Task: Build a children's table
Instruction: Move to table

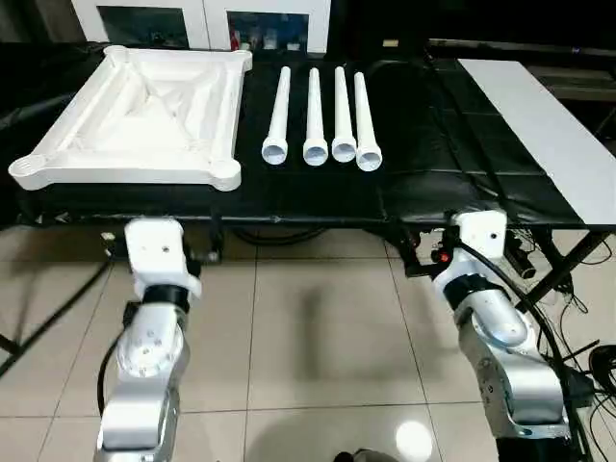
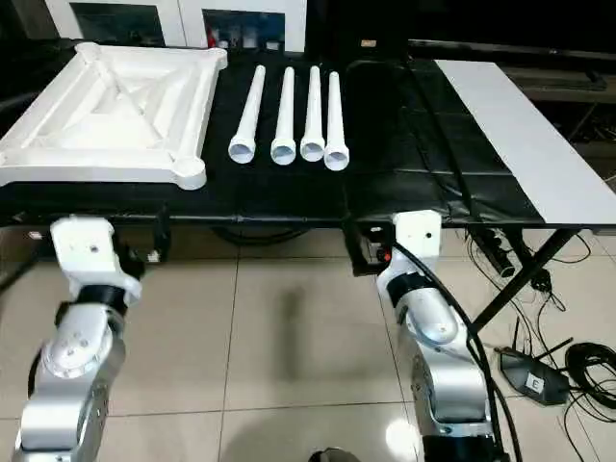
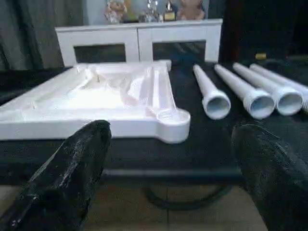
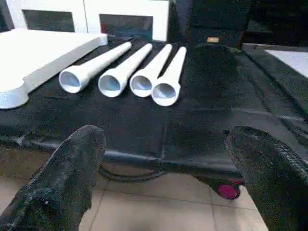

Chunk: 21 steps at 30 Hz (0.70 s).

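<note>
Tools first: the left tool (image 3: 168, 178) and the right tool (image 4: 163, 178) each hang in front of the bench's near edge, above its top, black fingers spread wide apart and holding nothing. Silver forearms lead back from them toward the camera over a pale tiled floor (image 1: 318, 337).

Just beyond the left tool, on the black-covered bench (image 1: 423, 183), lies the tabletop (image 1: 144, 111), white plastic, turned underside up so its ribs and rounded corner sockets face the ceiling. One socket corner sits close to the bench's near edge. Beside it, toward the robot's right and not touching it, four legs (image 1: 322, 120) lie side by side in a neat row, white tapered tubes with their wide open ends pointing at the robot. They lie roughly ahead of the gap between the two arms, nearer the right one.

Farther right, a flat white board (image 1: 549, 125) rests along the bench. A white cabinet (image 1: 207, 19) with glass doors stands behind.

Judging from this layout, assembly has not begun; no leg is in a socket. The likely next move is to move a tool over the bench, close on one leg near its wide end, and carry it to a corner socket.
</note>
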### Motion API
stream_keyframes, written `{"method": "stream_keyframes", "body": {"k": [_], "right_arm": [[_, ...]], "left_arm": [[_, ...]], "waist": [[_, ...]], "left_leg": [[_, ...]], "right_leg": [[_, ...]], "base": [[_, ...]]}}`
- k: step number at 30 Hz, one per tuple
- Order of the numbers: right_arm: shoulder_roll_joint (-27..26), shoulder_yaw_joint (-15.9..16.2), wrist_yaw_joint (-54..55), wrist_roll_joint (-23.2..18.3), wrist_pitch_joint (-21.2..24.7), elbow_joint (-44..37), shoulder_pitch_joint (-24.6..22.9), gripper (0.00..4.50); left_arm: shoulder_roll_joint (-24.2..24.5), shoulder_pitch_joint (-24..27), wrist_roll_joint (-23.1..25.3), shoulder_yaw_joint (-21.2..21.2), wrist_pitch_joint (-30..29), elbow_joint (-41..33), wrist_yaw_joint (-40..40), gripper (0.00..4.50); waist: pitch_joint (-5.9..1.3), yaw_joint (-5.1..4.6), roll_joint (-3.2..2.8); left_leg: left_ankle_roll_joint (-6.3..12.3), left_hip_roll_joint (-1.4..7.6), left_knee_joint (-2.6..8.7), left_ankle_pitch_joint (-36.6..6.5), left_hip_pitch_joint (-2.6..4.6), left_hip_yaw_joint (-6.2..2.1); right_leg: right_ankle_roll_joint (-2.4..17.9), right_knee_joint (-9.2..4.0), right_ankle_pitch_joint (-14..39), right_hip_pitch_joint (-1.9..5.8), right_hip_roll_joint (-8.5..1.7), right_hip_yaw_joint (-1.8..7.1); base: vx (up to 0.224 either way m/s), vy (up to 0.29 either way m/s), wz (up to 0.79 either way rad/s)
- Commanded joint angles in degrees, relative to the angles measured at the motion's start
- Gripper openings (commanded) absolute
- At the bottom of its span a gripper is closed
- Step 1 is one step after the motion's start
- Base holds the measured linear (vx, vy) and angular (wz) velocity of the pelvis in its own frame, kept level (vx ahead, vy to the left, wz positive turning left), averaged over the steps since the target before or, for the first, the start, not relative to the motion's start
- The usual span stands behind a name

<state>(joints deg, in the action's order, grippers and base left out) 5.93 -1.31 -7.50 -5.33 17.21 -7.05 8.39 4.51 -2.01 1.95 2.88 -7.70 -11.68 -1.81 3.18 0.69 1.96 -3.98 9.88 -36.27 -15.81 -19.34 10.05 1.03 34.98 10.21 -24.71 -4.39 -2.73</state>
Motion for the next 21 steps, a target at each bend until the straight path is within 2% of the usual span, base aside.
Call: {"method": "stream_keyframes", "body": {"k": [1,2,3,4,5,6,7,8,9,10,11,12,13,14,15,16,17,18,19,20,21], "right_arm": [[0.2,0.3,0.4,-0.1,0.9,-1.4,-0.2,4.44],[-0.2,0.2,0.7,-0.4,1.3,-1.3,0.6,4.44],[-0.2,0.3,0.7,-0.2,1.3,-1.3,0.8,4.44],[-0.1,0.5,0.8,0.1,1.4,-1.2,1.1,4.44],[-0.1,0.9,0.7,0.5,1.4,-1.1,1.6,4.44],[-0.2,1.1,0.6,0.7,1.4,-1.0,1.8,4.44],[-0.2,1.2,0.5,0.9,1.4,-0.9,1.9,4.44],[-0.2,1.2,0.5,0.9,1.4,-0.8,1.9,4.44],[-0.3,1.2,0.4,0.8,1.6,-0.7,1.9,4.44],[-0.4,1.2,0.5,0.7,1.7,-0.5,2.0,4.44],[-0.5,1.3,0.6,0.7,1.7,-0.3,2.1,4.44],[-0.5,1.3,0.7,0.7,1.7,-0.2,2.2,4.44],[-0.5,1.5,0.7,0.8,1.8,-0.1,2.3,4.44],[-0.5,1.6,0.7,0.9,1.8,0.0,2.4,4.44],[-0.5,1.7,0.6,0.9,1.9,0.0,2.4,4.44],[-0.6,1.8,0.6,1.0,2.0,0.1,2.3,4.44],[-0.5,2.0,0.5,1.2,2.0,0.2,2.3,4.44],[-0.4,2.0,0.5,1.2,2.0,0.3,2.3,4.44],[-0.4,1.9,0.5,1.1,2.0,0.4,2.3,4.44],[-0.3,1.9,0.5,1.2,2.0,0.5,2.4,4.44],[-0.2,1.9,0.5,1.2,2.0,0.6,2.5,4.44]], "left_arm": [[0.3,0.2,0.3,-0.1,-0.4,-1.0,0.3,4.48],[0.1,0.4,-0.1,0.1,-0.9,-1.2,0.3,4.48],[0.1,0.4,0.0,0.1,-0.9,-1.3,0.3,4.48],[0.1,0.4,0.2,0.1,-1.0,-1.4,0.2,4.48],[0.2,0.4,0.4,0.1,-1.2,-1.4,0.1,4.48],[0.4,0.3,0.6,0.0,-1.3,-1.4,0.1,4.48],[0.5,0.3,0.8,-0.1,-1.3,-1.4,0.1,4.48],[0.6,0.3,1.0,-0.2,-1.3,-1.4,0.1,4.48],[0.6,0.3,1.0,-0.2,-1.4,-1.4,0.1,4.48],[0.5,0.3,0.9,-0.2,-1.5,-1.5,0.1,4.48],[0.6,0.3,1.0,-0.4,-1.6,-1.6,0.1,4.48],[0.6,0.3,1.2,-0.5,-1.7,-1.7,0.1,4.48],[0.5,0.4,1.2,-0.6,-1.7,-1.8,0.2,4.48],[0.5,0.5,1.3,-0.7,-1.8,-1.9,0.2,4.48],[0.4,0.5,1.3,-0.8,-1.8,-1.9,0.1,4.48],[0.2,0.5,1.0,-0.7,-1.6,-1.8,0.0,4.48],[0.2,0.5,1.2,-0.8,-1.7,-1.7,-0.2,4.48],[0.5,0.4,1.9,-1.1,-1.3,-1.7,-0.3,4.48],[1.9,0.3,4.4,-2.8,-0.2,-1.8,0.3,4.48],[1.6,-0.4,4.7,-3.0,-0.5,-1.7,-0.1,4.48],[1.4,-0.6,4.7,-3.0,-0.7,-1.6,-0.2,4.48]], "waist": [[-3.36,1.91,-0.16],[-3.03,3.16,-0.29],[-2.69,3.63,-0.88],[-1.98,3.77,-1.01],[-1.55,3.34,-1.92],[-1.55,3.34,-1.92],[-1.85,1.57,-2.26],[-2.23,-0.38,-3.18],[-2.06,-1.33,-3.82],[-1.90,-1.54,-3.52],[-1.91,-1.53,-2.97],[-2.08,-1.58,-2.18],[-2.85,-0.39,0.46],[-3.58,2.39,1.12],[-3.57,2.25,0.62],[-2.95,1.46,0.51],[-2.05,1.52,0.61],[-2.27,1.51,-0.09],[-2.41,0.47,-2.32],[-3.52,-1.89,-4.09],[-3.17,-1.74,-4.51]], "left_leg": [[12.86,1.62,-0.06,-1.1,-2.57,-2.10],[11.09,2.19,-3.44,-1.9,-3.94,-4.11],[9.10,2.87,-4.59,-2.4,-4.30,-5.35],[6.27,3.01,-4.34,-3.1,-4.10,-6.62],[8.55,1.55,0.94,-2.3,-2.42,-5.27],[8.55,1.55,0.94,-2.3,-2.42,-5.27],[12.88,0.95,4.46,-5.7,-0.12,-3.27],[17.75,0.66,6.20,-6.4,2.53,-2.86],[20.99,1.30,8.86,-6.3,2.20,-2.40],[22.63,2.03,9.49,-5.8,1.97,-2.66],[25.94,3.09,9.26,-3.1,2.20,-3.11],[26.58,2.95,8.57,-1.7,2.51,-2.91],[21.82,1.01,5.95,-6.5,-0.36,-1.42],[13.15,0.58,-6.30,-9.6,-4.14,-4.72],[8.53,0.80,-8.83,-8.0,-6.34,-7.67],[1.98,0.13,-9.39,-6.7,-7.17,-9.31],[-0.05,-0.68,-5.33,-5.7,-4.78,-8.61],[0.95,-1.00,-1.74,-3.4,-3.93,-8.00],[6.70,-0.83,5.40,-4.6,-1.56,-7.68],[7.13,2.84,6.35,-4.1,0.93,-8.62],[3.43,3.25,7.14,-4.8,-0.60,-9.19]], "right_leg": [[20.2,-7.29,11.1,6.84,-11.24,8.47],[22.6,-8.99,14.5,7.88,-15.32,11.11],[23.7,-9.51,16.5,7.72,-16.68,11.53],[23.4,-9.61,20.0,6.69,-15.40,10.12],[18.3,-8.54,26.4,4.97,-8.86,6.04],[18.3,-8.54,26.4,4.97,-8.86,6.04],[13.2,-6.09,27.1,3.26,-3.41,2.51],[9.7,-2.75,20.0,1.06,0.75,-0.66],[6.0,2.35,12.7,0.47,2.24,-3.31],[4.1,3.92,10.1,0.49,2.07,-3.91],[1.5,4.08,7.6,0.34,0.38,-4.16],[0.6,3.01,6.7,0.19,-0.75,-3.54],[-2.0,-2.35,8.5,3.02,-7.02,1.03],[6.1,-9.37,17.9,6.05,-21.07,12.31],[9.0,-9.21,20.4,7.16,-22.27,12.75],[12.5,-8.65,24.0,7.36,-18.93,9.00],[14.5,-8.80,26.2,5.97,-13.17,4.85],[14.3,-7.87,26.3,5.58,-9.34,2.55],[9.1,-4.13,23.9,2.90,-0.48,-0.73],[6.5,1.69,11.1,0.98,2.19,-0.93],[5.9,2.50,5.7,2.01,1.81,-1.03]], "base": [[-0.020,0.060,0.02],[-0.020,0.060,0.02],[-0.029,0.106,-0.03],[-0.055,0.157,-0.04],[-0.055,0.157,-0.04],[-0.065,0.212,0.07],[-0.045,0.245,0.15],[-0.045,0.245,0.15],[-0.045,0.268,0.15],[-0.056,0.247,0.09],[-0.056,0.247,0.09],[-0.049,0.198,-0.03],[-0.065,0.172,0.03],[-0.065,0.172,0.03],[-0.069,0.211,-0.11],[-0.060,0.254,-0.32],[-0.060,0.254,-0.32],[-0.070,0.261,-0.16],[-0.076,0.264,0.20],[-0.076,0.264,0.20],[-0.076,0.266,0.19]]}}
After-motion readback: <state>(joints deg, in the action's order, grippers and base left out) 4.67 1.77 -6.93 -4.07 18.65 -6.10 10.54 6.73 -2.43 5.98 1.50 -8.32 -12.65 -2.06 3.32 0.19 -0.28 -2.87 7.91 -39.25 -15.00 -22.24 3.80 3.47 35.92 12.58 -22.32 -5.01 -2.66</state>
